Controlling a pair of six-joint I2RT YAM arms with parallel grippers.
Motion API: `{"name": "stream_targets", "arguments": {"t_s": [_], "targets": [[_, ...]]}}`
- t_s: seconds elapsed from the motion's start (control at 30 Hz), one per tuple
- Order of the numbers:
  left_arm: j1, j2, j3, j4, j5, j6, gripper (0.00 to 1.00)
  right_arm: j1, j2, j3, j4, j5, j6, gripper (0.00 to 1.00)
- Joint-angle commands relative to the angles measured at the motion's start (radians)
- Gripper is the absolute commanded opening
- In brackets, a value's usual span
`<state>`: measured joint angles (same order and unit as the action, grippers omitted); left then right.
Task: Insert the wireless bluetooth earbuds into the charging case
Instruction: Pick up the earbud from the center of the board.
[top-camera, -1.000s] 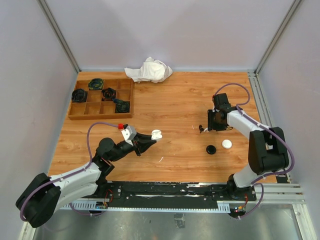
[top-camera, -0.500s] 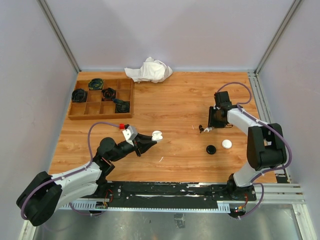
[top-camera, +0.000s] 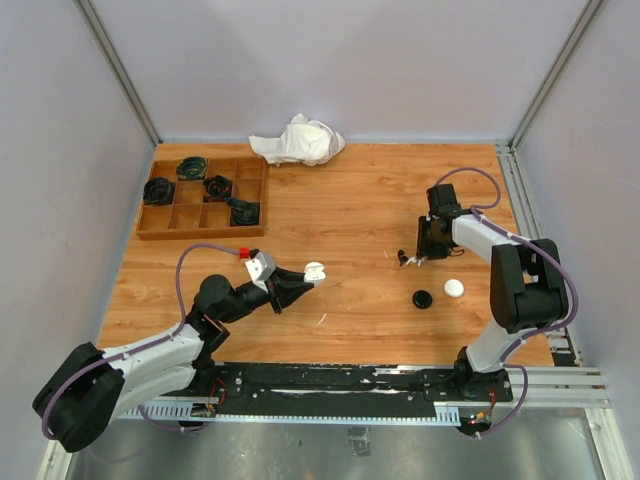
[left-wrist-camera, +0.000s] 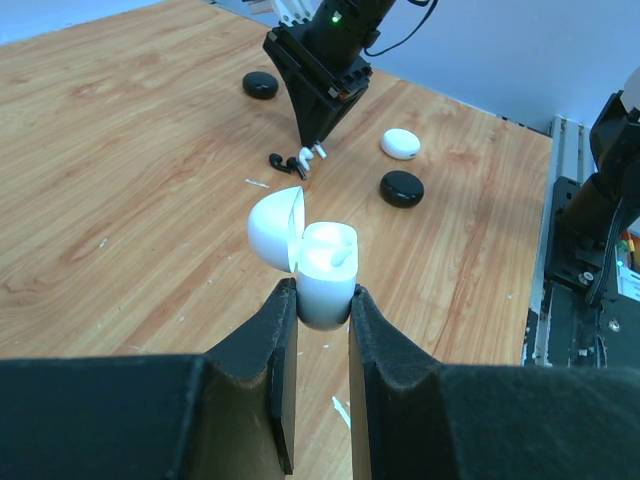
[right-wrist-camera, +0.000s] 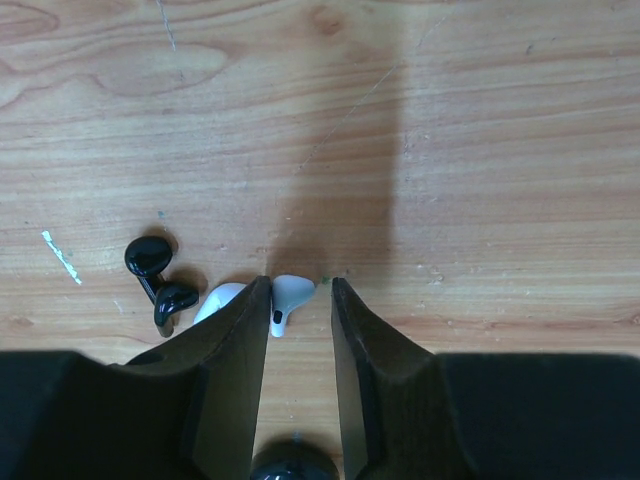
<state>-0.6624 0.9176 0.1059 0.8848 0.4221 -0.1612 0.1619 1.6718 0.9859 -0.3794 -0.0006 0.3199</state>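
Over on the left first: got the left gripper (left-wrist-camera: 320, 296) clamped hard on the charging case (left-wrist-camera: 328, 262), pinching its white body low down from both sides. Holding it raised above the table (top-camera: 340, 200), lid (left-wrist-camera: 274, 228) swung wide open to one side, hollow facing up. Can't tell what sits inside, too much glare.

Across to the right gripper (right-wrist-camera: 296, 300) now, pointing straight down at the wood. Straddling one white earbud (right-wrist-camera: 288, 293) with the fingers (right-wrist-camera: 235, 345) just slightly parted. Seeing a thin gap on one side of it, so no squeeze, nothing held. Resting flat on the table right between the tips. Spotting a second white earbud (right-wrist-camera: 222, 297) just beside, partly tucked behind the finger nearer the dark pair. Then two black earbuds (right-wrist-camera: 149, 257) a touch further out, pressed against each other. Beyond those, a thin white scrap (right-wrist-camera: 62, 255) on its own.

All four buds down on the wood under the right arm, well apart from the open case on the left. Nearer the right arm, noting a black puck (top-camera: 422, 298) and a white puck (top-camera: 454, 288) side by side, not touching. Far back left, a wooden tray (top-camera: 200, 234) with dark bits in several compartments, and a crumpled white cloth (top-camera: 298, 141) at the back edge.
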Motion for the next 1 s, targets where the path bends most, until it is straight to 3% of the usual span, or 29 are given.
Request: {"name": "stream_targets", "arguments": {"t_s": [0.0, 0.53, 0.97], "targets": [[0.006, 0.009, 0.02, 0.018, 0.013, 0.014, 0.0, -0.013, 0.016, 0.012, -0.063, -0.007, 0.0, 0.33], [0.006, 0.028, 0.025, 0.022, 0.02, 0.01, 0.0, -0.011, 0.095, 0.062, -0.107, -0.005, -0.082, 0.35], [0.006, 0.038, 0.015, 0.064, 0.027, 0.018, 0.0, 0.021, 0.061, 0.073, -0.146, 0.0, -0.105, 0.23]]}}
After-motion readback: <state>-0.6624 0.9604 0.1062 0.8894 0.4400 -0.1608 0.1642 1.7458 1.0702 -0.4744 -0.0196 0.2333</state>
